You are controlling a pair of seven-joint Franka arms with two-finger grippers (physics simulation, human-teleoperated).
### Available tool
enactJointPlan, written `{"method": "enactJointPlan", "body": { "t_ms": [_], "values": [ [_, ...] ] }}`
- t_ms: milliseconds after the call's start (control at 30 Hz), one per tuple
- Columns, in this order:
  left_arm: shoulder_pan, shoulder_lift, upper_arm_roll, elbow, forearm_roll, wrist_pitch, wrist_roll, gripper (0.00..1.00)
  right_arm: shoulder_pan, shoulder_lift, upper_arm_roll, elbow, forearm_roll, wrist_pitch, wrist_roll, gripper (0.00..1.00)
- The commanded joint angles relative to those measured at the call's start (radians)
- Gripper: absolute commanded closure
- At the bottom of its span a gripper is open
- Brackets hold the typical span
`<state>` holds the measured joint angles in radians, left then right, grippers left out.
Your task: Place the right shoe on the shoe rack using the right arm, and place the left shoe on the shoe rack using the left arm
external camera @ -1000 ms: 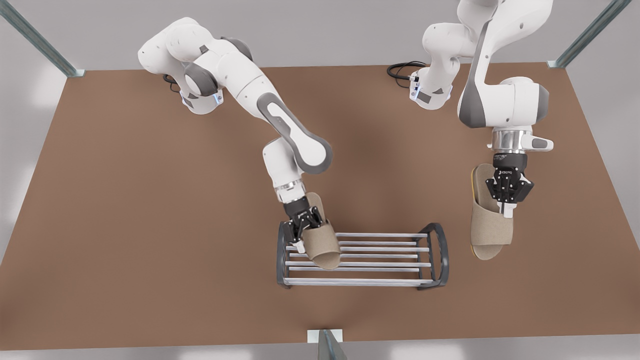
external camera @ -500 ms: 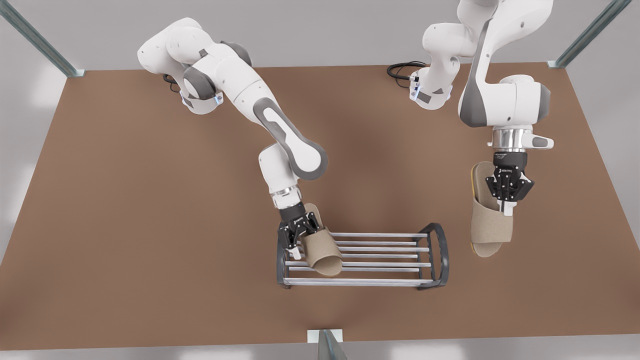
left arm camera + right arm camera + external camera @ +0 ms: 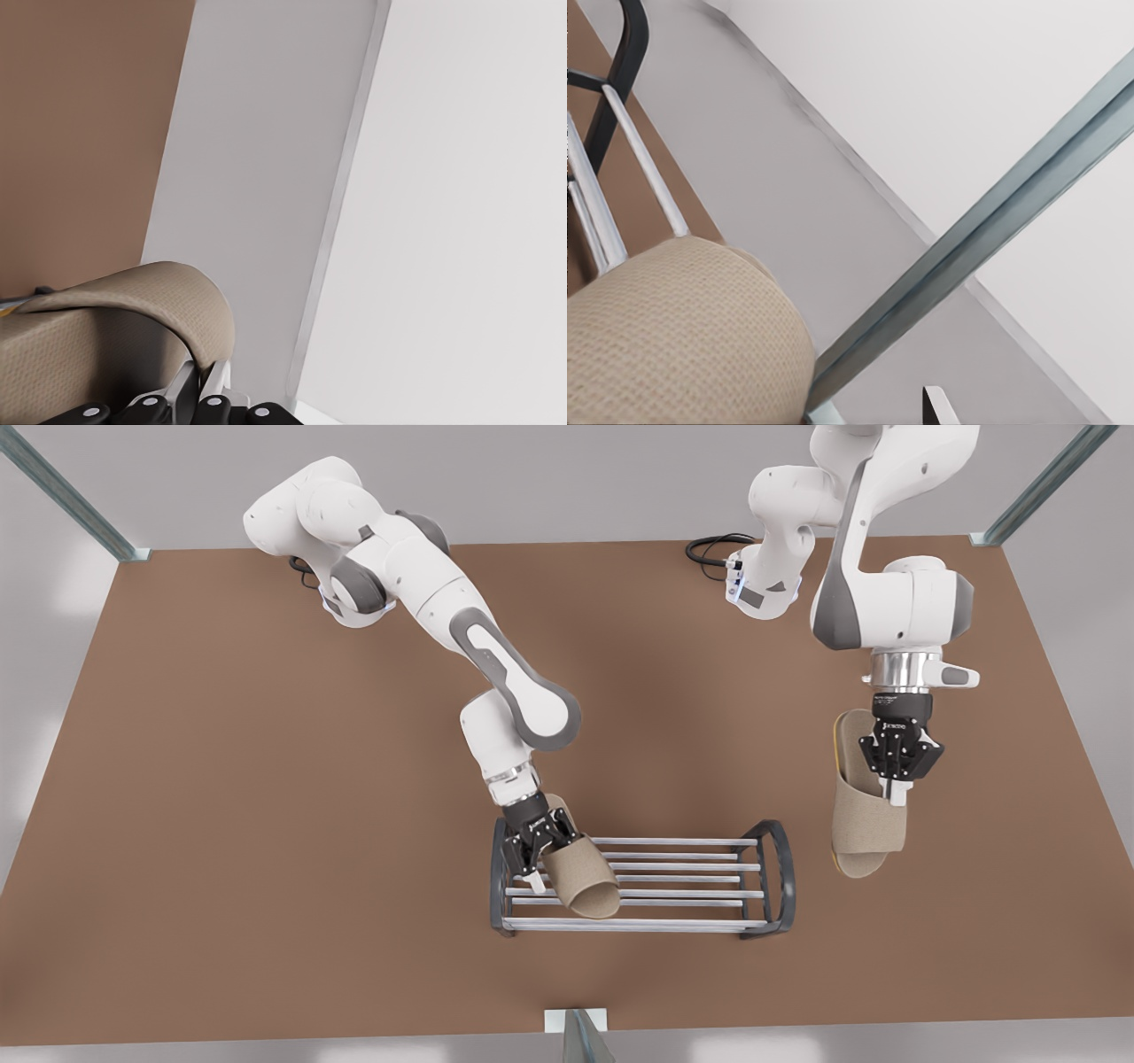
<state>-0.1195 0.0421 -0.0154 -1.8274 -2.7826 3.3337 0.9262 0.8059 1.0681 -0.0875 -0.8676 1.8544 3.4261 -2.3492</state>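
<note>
The shoe rack [image 3: 780, 868] of silver rods between dark arched ends stands near the table's front middle. My right gripper [image 3: 536, 859], on the arm at the front view's left, is shut on the strap of a beige slipper, the right shoe [image 3: 586, 884]. It holds the slipper tilted, toe down, over the rack's left end. The right wrist view shows that slipper [image 3: 682, 341] beside the rack's rods [image 3: 647, 168]. At the front view's right, my left gripper [image 3: 897, 784] is shut on the left shoe [image 3: 868, 828], which hangs toe down above bare table beside the rack.
The brown table [image 3: 266, 824] has open room to the rack's left and behind it. Both arm bases stand at the far edge, with a black cable [image 3: 709, 547] by each of them. Metal frame posts [image 3: 580, 1036] rise at the table's corners and front middle.
My right gripper has carried the right shoe a little nearer the table's front edge and lower over the rack's left end. The left gripper and its shoe have barely shifted.
</note>
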Motion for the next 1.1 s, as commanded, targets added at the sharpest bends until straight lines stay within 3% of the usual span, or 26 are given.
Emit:
{"method": "enactJointPlan", "body": {
  "t_ms": [0,1067],
  "values": [
    [0.003,-0.001,0.002,0.000,0.002,-0.003,-0.007,0.79,0.001,0.000,-0.001,-0.001,0.000,-0.013,0.002,0.00],
    [0.008,-0.002,0.002,0.005,-0.008,0.006,-0.007,0.79,0.003,-0.002,0.003,-0.019,0.000,-0.011,0.004,0.00]
  ]
}}
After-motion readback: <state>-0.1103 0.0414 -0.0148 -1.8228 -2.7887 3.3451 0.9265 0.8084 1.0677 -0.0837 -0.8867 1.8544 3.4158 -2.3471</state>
